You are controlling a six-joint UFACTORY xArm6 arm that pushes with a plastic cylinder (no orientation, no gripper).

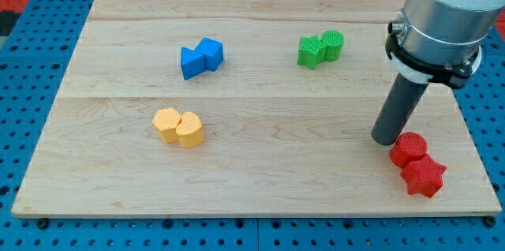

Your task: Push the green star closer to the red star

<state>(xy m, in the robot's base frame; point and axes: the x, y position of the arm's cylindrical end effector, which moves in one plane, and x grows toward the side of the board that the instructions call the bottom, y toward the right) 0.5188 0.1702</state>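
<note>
1. Our arm carries no jaws, only a dark rod, so there is nothing to call wide, narrow or holding. Our tip [388, 140] rests on the table [260, 180] at the frame's right, just left of the upper red block.
2. Green pair, upper right of centre: the green star [311, 51] sits at the left, touching a green cylinder-like block [333, 45] on its right.
3. Red pair, lower right corner: a rounded red block [409, 149] lies above and touches the red star [424, 175], which sits close to the table's lower right edge.
4. Bystanders: two blue blocks [201, 58] touching at upper left of centre; two yellow-orange blocks [178, 127] touching at lower left of centre. Both are well apart from the work.
5. The green star lies well apart from the red star. We judge the push not yet begun.
6. Risks, as we read them:
   - The tip stands beside the rounded red block; a careless sweep could shove the reds toward the edge.
   - The green cylinder touches the star; pushing from the upper left may drag it along or twist the star off line.
   - An off-centre contact could spin the star aside.
</note>
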